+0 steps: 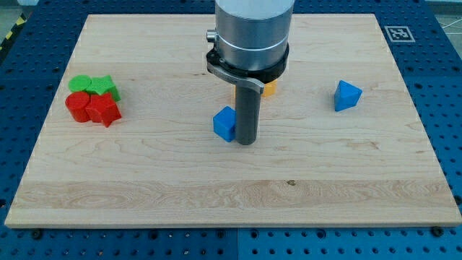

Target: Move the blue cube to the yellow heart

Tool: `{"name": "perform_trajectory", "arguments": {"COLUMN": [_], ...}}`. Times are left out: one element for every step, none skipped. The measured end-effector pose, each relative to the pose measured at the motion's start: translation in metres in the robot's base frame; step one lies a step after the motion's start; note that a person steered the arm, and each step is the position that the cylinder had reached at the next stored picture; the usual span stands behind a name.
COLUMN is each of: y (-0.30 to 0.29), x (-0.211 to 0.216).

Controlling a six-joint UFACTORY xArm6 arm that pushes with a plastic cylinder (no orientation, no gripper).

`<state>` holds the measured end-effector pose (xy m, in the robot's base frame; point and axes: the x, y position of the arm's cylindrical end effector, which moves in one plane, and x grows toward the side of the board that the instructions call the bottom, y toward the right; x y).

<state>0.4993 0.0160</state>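
The blue cube [225, 123] lies near the middle of the wooden board [216, 188]. My tip [247, 141] stands right beside it, on its right side, touching or nearly touching. A yellow-orange block [269, 89] shows just behind the rod, mostly hidden by the arm, so I cannot make out its shape. It lies up and to the right of the blue cube.
A blue triangular block [347, 95] lies at the view's right. At the view's left a cluster holds two green blocks [94, 85] and two red blocks [92, 108]. The arm's grey body [251, 29] covers the board's top middle.
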Motion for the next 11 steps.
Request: {"name": "perform_trajectory", "arguments": {"y": [0.000, -0.022, -0.052, -0.067, -0.065, -0.052, -0.039, -0.030, -0.023, -0.017, -0.014], "x": [0.022, 0.036, 0.040, 0.022, 0.001, -0.004, -0.004, -0.004, -0.004, -0.006, -0.012]}}
